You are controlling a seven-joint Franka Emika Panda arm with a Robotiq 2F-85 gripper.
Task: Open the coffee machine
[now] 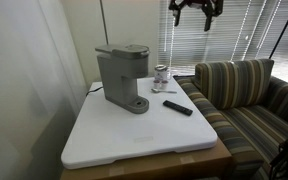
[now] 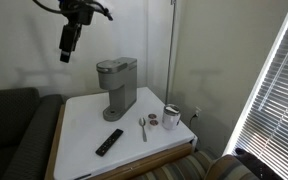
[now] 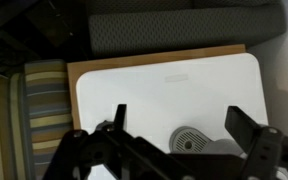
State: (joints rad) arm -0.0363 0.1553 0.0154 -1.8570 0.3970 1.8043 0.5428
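A: Wrist view?
B: Gripper spread wide, empty, high above the machine.
A: And outside?
B: Machine stood on the table, lid apparently shut; gripper hung well above it. Nothing was done; opening was all left.

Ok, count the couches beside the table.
2. The striped couch along one side of the white table; the dark grey couch along an adjacent side. Others may be out of view.

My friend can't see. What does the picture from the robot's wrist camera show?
The robot's black hand hangs open, high above a boxy grey coffee machine standing on a white tabletop. A dark grey sofa sits beyond the table and a striped sofa beside it.
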